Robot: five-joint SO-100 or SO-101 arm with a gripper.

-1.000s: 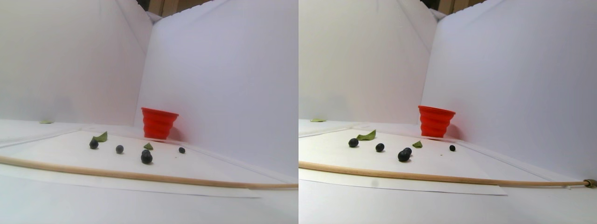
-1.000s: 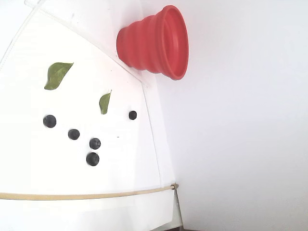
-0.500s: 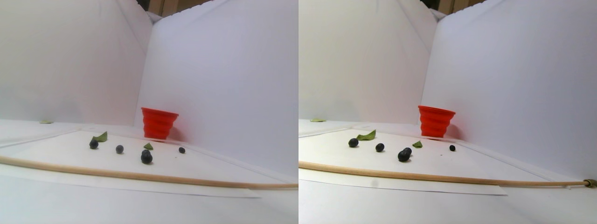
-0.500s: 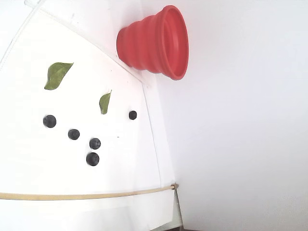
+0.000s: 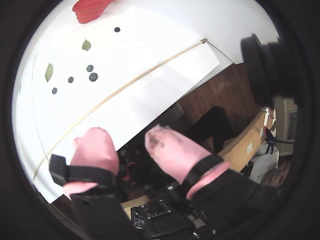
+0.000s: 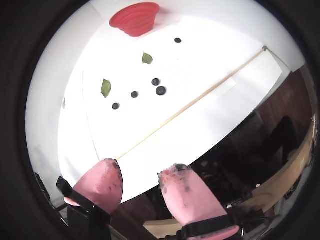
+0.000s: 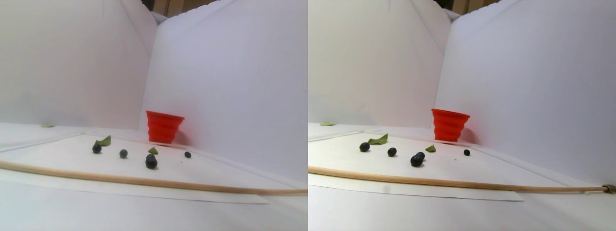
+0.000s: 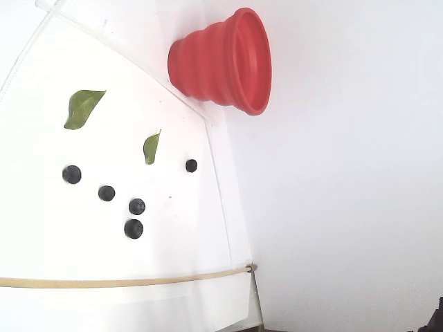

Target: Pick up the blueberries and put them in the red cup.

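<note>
blueberries (image 8: 106, 193) and red cup (image 8: 221, 61) lie unmoved; a dark shape now enters bottom-right; gripper (image 6: 140, 182) gapes empty.

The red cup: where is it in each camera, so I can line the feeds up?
A wrist view: red cup at the top edge, cut off.
A wrist view: cup top centre, whole.
Stereo pair view: right of centre in each half, against the wall.
Fixed view: top centre.
Shared landmark: the wooden stick, nearer than the blueberries.

Black tool (image 5: 130, 140), smudged pink finger covers (image 6: 192, 192), black straps
</note>
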